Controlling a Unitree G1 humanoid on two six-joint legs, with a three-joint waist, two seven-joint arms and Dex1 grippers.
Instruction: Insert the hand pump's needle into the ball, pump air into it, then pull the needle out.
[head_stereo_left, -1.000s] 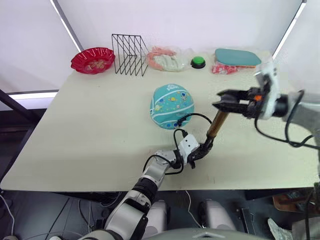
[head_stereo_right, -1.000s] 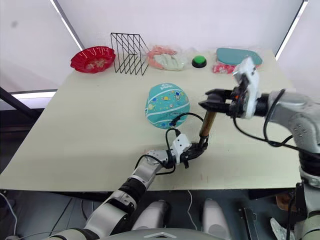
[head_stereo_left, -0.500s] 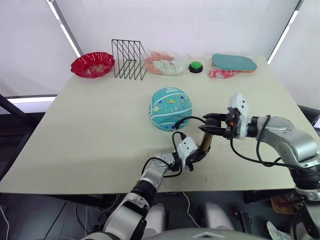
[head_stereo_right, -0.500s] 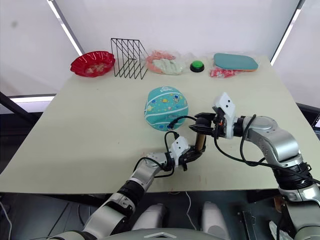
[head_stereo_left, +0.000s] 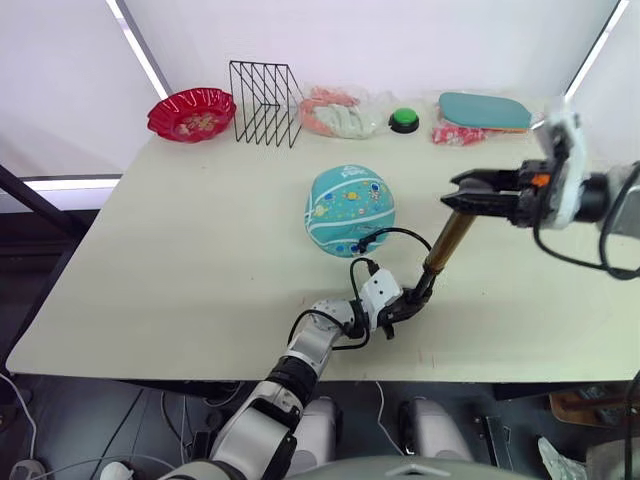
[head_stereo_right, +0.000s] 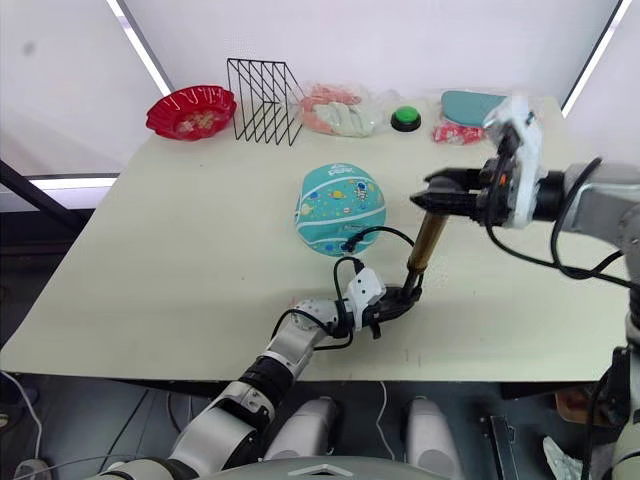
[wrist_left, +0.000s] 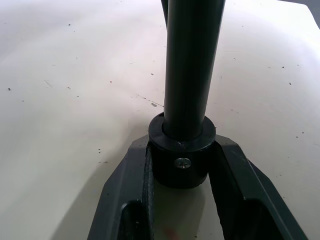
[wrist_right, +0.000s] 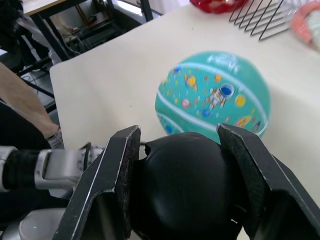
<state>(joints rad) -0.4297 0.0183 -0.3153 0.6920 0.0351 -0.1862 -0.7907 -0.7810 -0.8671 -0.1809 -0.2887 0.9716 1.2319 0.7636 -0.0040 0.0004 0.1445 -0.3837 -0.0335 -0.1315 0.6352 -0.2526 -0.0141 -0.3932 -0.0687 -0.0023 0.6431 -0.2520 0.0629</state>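
Right wrist view: right gripper (wrist_right: 185, 190) pinches the handle (wrist_right: 187, 192); left gripper (wrist_left: 182, 172) clamps the pump (head_stereo_left: 447, 243) base. Pumping the ball (head_stereo_left: 350, 210) looks underway; next, push the handle down.

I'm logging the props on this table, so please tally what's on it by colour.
Teal: 2, the ball and the paddle case.
Red: 2, the bowl and the packet by the paddle case.
Black: 1, the wire rack.
Green: 1, the button.
Gold: 1, the hand pump.
Pink and white: 1, the bagged bundle.
Total: 8.
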